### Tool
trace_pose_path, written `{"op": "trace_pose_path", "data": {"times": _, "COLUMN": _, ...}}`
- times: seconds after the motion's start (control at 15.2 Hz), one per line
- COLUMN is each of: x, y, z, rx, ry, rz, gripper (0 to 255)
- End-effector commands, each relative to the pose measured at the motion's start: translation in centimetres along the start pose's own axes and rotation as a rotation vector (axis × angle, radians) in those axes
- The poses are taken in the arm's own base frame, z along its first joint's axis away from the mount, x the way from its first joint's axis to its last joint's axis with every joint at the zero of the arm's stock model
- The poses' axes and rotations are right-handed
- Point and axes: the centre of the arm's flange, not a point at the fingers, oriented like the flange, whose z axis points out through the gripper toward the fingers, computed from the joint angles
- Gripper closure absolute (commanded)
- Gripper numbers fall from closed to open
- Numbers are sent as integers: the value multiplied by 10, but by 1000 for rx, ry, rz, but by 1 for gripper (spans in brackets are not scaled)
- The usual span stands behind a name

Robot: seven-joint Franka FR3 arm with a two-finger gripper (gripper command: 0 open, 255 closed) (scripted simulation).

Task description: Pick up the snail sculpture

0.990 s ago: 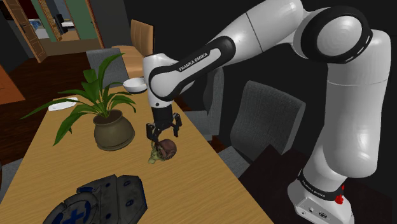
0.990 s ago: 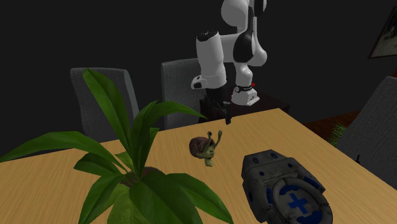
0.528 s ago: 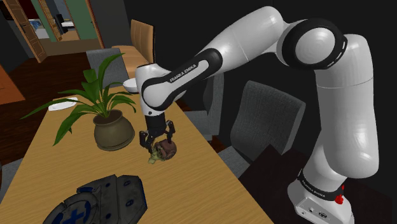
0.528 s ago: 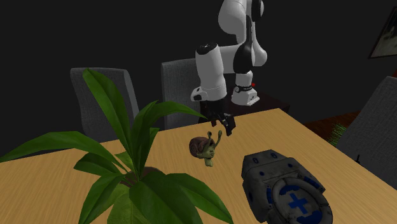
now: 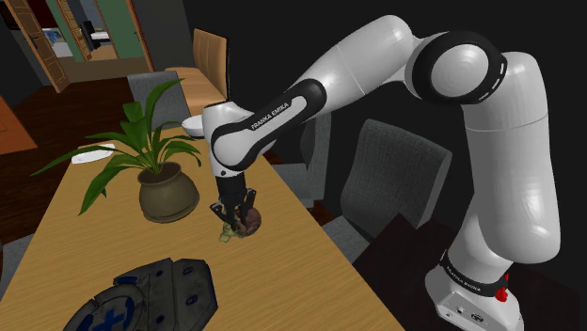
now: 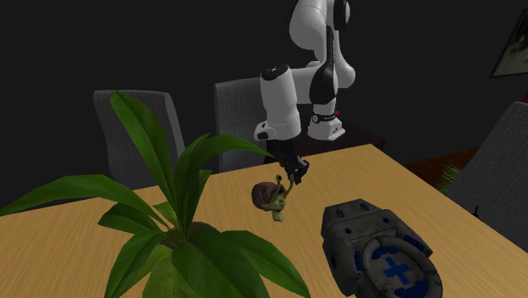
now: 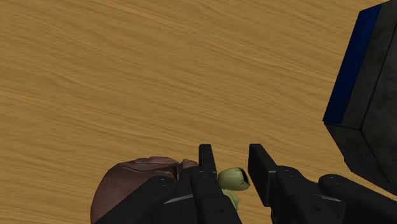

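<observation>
**Gripper down on the snail at the table's edge**

A long wooden table (image 5: 56, 230) (image 6: 355, 173) (image 7: 127, 63) carries everything. The white arm (image 5: 376, 66) (image 6: 279, 93) arches from its stand (image 5: 470, 291) and bends down over the table's near edge. Grey chairs (image 5: 395, 179) (image 6: 127, 127) stand along that edge.

A potted plant (image 5: 155, 160) (image 6: 169, 220) sits on the table, to the shoulder view's left of the gripper. A dark grey block with blue markings (image 5: 150, 296) (image 6: 381, 250) (image 7: 369, 95) lies flat on the table nearer the shoulder camera, apart from the plant.

The snail (image 5: 248, 224) (image 6: 271, 196) (image 7: 127, 188) rests on the table between plant and block, close to the edge. It has a brown shell and a green body.

The gripper (image 5: 235, 214) (image 6: 296, 173) (image 7: 230, 156) points down at the snail's head end, beside the shell. In the wrist view its fingers (image 7: 205, 167) stand a narrow gap apart, and part of the green head shows in that gap with table visible beside it, so they are not clamped on it.
</observation>
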Motion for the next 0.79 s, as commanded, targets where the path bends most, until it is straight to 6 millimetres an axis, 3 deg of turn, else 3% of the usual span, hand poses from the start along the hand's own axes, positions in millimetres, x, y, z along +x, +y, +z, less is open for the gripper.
{"op": "trace_pose_path", "data": {"times": 0.0, "x": 0, "y": 0, "z": 1, "rx": 0, "ry": 0, "rz": 0, "gripper": 255}}
{"op": "trace_pose_path", "data": {"times": 0.33, "x": 0, "y": 0, "z": 0, "rx": 0, "ry": 0, "rz": 0, "gripper": 255}}
{"op": "trace_pose_path", "data": {"times": 0.73, "x": -6, "y": -4, "z": -31, "rx": 0, "ry": 0, "rz": 0, "gripper": 255}}
